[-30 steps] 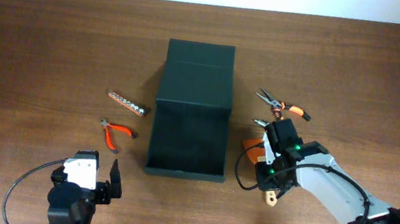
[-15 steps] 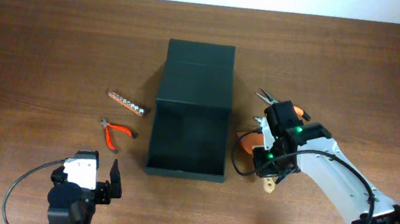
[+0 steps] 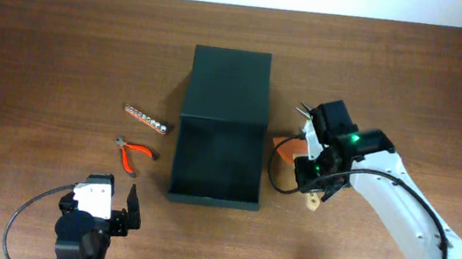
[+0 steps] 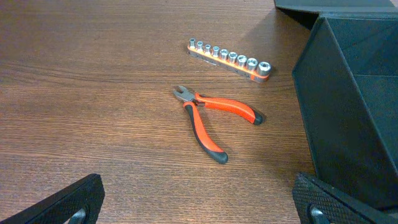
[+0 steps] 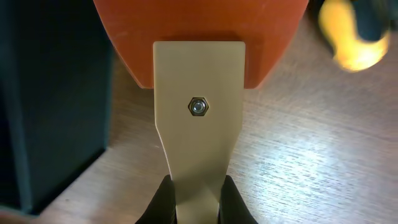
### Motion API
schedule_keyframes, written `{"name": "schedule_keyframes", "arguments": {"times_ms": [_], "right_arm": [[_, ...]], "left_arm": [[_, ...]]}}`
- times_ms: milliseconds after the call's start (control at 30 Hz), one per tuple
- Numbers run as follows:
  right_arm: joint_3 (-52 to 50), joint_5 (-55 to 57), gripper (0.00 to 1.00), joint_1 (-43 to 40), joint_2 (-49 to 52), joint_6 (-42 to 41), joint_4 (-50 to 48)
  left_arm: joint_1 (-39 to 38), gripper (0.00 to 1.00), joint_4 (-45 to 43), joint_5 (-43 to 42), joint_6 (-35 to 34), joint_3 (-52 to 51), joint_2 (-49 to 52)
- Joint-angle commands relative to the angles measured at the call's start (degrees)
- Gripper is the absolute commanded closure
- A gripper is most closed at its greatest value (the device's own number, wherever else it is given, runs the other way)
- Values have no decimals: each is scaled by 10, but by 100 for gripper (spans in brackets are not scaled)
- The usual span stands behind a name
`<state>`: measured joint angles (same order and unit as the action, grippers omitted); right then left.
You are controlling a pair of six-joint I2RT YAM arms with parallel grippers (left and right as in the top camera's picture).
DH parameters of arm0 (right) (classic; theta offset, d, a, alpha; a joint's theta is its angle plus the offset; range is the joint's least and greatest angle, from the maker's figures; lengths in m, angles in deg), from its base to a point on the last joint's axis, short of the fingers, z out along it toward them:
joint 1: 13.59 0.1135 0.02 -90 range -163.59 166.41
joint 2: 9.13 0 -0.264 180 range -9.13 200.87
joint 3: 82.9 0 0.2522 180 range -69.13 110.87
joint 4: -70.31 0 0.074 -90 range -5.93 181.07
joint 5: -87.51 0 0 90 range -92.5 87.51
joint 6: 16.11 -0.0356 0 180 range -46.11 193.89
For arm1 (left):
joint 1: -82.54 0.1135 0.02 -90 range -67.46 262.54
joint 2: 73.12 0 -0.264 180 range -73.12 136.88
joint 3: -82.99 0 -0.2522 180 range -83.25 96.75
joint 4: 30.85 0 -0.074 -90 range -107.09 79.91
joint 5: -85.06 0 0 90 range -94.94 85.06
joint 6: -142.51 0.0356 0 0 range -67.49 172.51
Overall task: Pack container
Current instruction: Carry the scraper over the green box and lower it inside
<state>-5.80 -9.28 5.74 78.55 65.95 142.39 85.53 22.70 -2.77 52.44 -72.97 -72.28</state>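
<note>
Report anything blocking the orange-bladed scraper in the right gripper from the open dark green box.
Nothing loose lies between. The beige-handled, orange-bladed scraper, held in the right gripper, is just beside the dark green rectangular box; only the box's own right wall separates blade from interior.

The left arm (image 3: 84, 228) sits folded back, its left gripper (image 4: 199, 211) held low and level, jaws spread wide. The right arm (image 3: 400, 205) reaches forward, with the right gripper (image 5: 194, 200) angled downward and its jaws clamped on a scraper (image 5: 199, 93) by the handle.

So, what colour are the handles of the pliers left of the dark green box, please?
The pliers have orange-red, black-tipped handles; best in left wrist view.
</note>
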Motion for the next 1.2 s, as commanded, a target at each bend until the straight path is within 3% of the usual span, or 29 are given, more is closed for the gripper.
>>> {"name": "schedule_keyframes", "arguments": {"times_ms": [0, 233, 567, 933, 1167], "right_arm": [[56, -8, 91, 11, -29, 4, 17], [156, -18, 91, 99, -33, 30, 23], [165, 16, 91, 230, 3, 48, -50], [165, 25, 91, 250, 143, 112, -85], [165, 26, 91, 250, 173, 123, -83]], "left_arm": [[3, 1, -1, 0, -5, -3, -5], [3, 1, -1, 0, -5, -3, -5], [3, 1, -1, 0, -5, -3, -5], [3, 1, -1, 0, -5, -3, -5], [3, 1, -1, 0, -5, -3, -5]]}}
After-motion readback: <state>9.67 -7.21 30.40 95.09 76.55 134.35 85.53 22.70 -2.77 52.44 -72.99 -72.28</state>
